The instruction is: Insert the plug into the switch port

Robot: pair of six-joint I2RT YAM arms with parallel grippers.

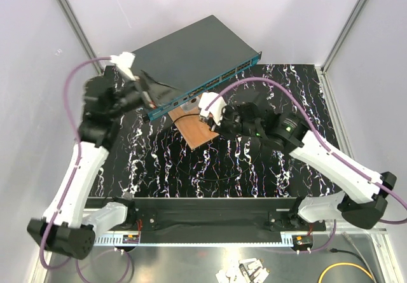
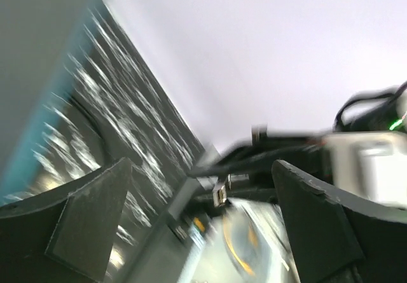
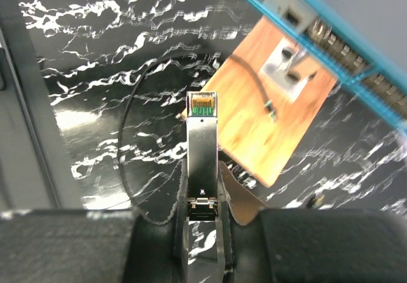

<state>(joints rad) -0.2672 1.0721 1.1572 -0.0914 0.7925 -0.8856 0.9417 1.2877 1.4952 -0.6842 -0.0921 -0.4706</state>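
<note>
My right gripper [image 3: 203, 191] is shut on the plug [image 3: 203, 137], a long silver metal connector with a green-and-gold tip. It points left and somewhat down above the marbled mat. A thin black cable [image 3: 127, 137] loops beside it. In the top view the right gripper [image 1: 211, 114] hovers over the wooden board, a short way in front of the switch [image 1: 191, 51]. The ports [image 3: 331, 38] line its teal-blue front strip [image 1: 213, 84]. My left gripper [image 1: 145, 91] is at the switch's left front corner. In the blurred left wrist view its jaws stand wide apart and empty, and the plug [image 2: 220, 191] shows far off.
A wooden board [image 1: 194, 129] lies on the black marbled mat [image 1: 254, 168] just in front of the switch. It carries a small metal bracket [image 3: 289, 70] and a short black lead [image 3: 257, 89]. White enclosure walls stand on the left, right and back.
</note>
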